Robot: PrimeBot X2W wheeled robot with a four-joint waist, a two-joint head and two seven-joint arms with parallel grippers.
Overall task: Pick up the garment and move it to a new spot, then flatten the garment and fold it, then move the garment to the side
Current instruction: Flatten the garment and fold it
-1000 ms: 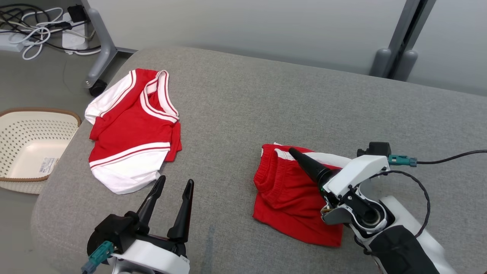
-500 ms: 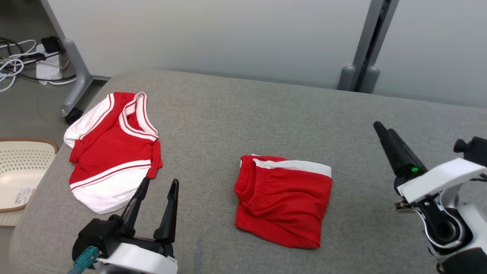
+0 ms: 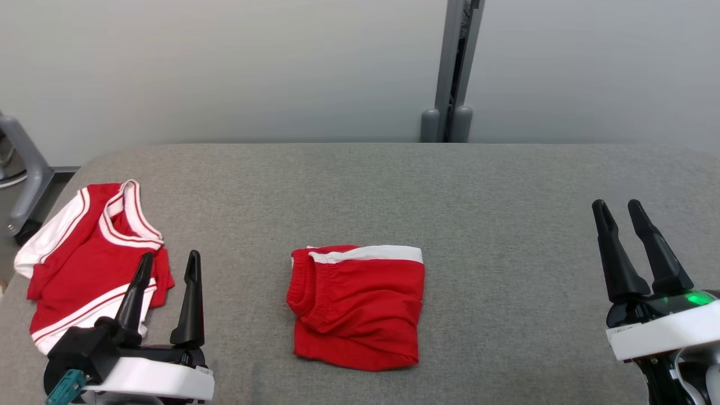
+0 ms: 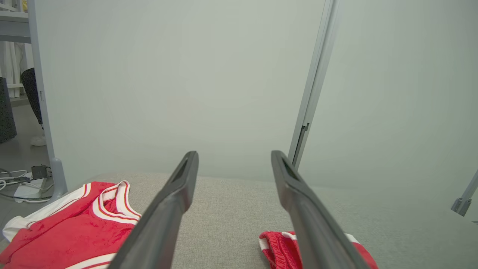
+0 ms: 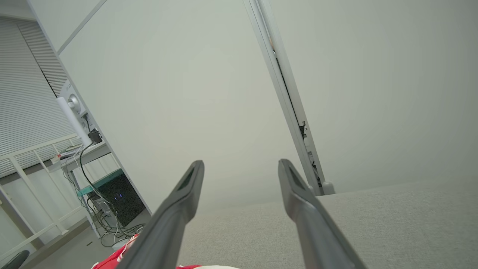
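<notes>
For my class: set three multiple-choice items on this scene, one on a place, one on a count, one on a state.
1. Where do the folded shorts lie on the grey cushion?
A) between the left claw and the right claw
B) in a basket
C) at the far edge
2. How many garments lie on the cushion?
A) one
B) two
C) four
3. How is the left claw?
A) shut on the shorts
B) open and empty
C) shut, holding nothing
Answers: 1 A, they sit between both claws; 2 B, shorts plus a red-and-white shirt; 3 B, its fingers stand apart, nothing between.
</notes>
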